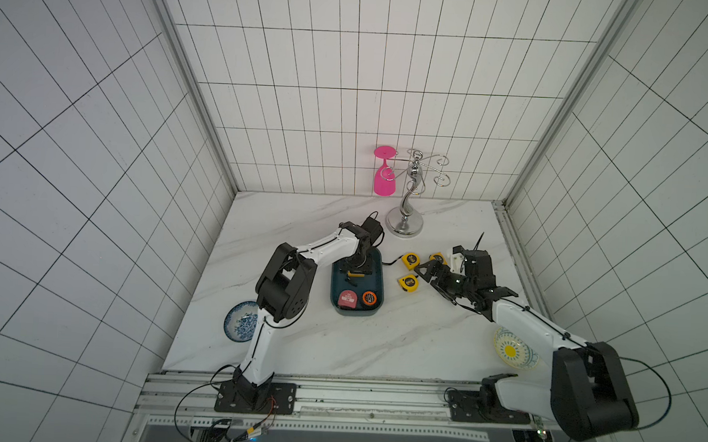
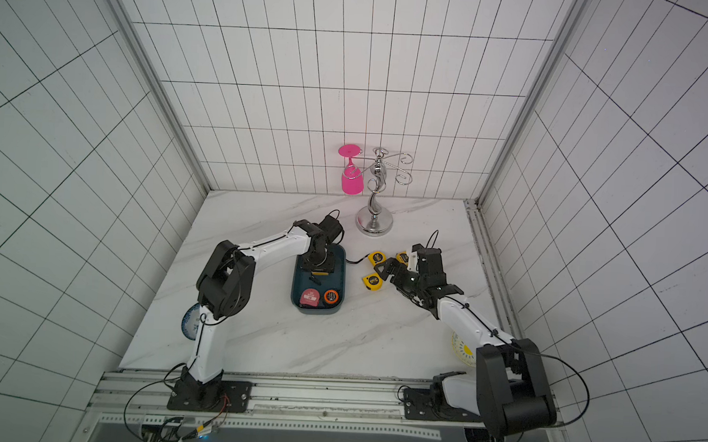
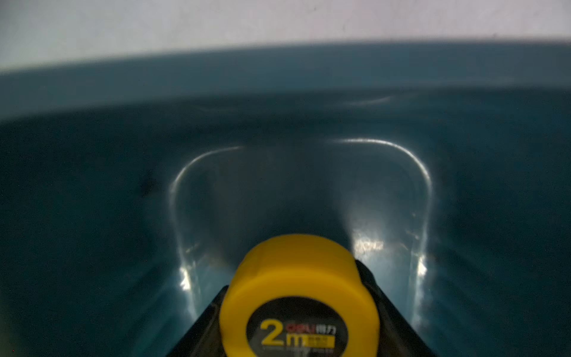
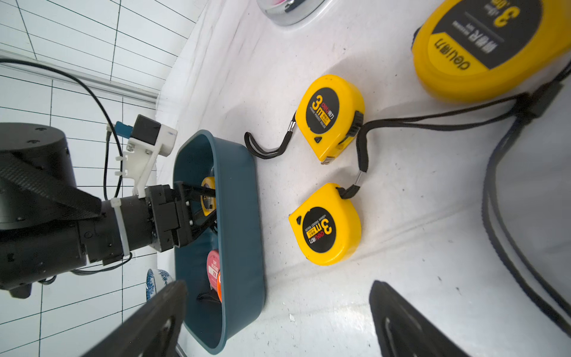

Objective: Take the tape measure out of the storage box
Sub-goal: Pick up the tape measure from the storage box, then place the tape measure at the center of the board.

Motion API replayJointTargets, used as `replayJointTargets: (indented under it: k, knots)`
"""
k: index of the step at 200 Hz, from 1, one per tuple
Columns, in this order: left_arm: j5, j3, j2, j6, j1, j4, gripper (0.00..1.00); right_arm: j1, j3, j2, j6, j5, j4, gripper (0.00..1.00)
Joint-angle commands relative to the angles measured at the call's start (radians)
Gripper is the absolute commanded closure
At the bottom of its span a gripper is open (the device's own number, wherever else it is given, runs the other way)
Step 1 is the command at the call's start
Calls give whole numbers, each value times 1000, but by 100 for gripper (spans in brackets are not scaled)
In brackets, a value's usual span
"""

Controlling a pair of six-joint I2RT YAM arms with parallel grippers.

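We see the dark teal plastic storage box as smooth and glossy, streaked with reflections. The yellow plastic tape measure, bottom centre of the left wrist view, has a smooth satin casing. The silver metal stand, above centre in a top view, is mirror-polished. The white marble-look table is smooth. The black wrist strap looks woven.

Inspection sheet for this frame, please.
Surface: white marble-look tabletop, no spills seen.
Job's things: dark teal plastic storage box holds a yellow tape measure, a pink tape measure and an orange-and-black one; three more yellow tape measures lie outside.
Clutter: blue-patterned bowl, yellow-patterned bowl, chrome rack with hanging pink goblet.
Grippers: left gripper shut on the yellow tape measure in the box; right gripper open, empty.
Cables: black wrist-camera cable loops off the left arm.
Surroundings: white tiled walls.
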Motion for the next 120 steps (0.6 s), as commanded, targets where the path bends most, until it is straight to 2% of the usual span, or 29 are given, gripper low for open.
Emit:
replayJointTargets:
  k: [1,69,120]
  knots:
    - [12,4,-126,-99,2,41,100,19,-10,-28,-26,-7,25,4]
    - [69,29,-268,-312,-5,102,100,145,1,-71,-63,58,95,4]
    - [208,-27,-323,-499,-22,250,100,221,-28,-102,-81,98,229,4]
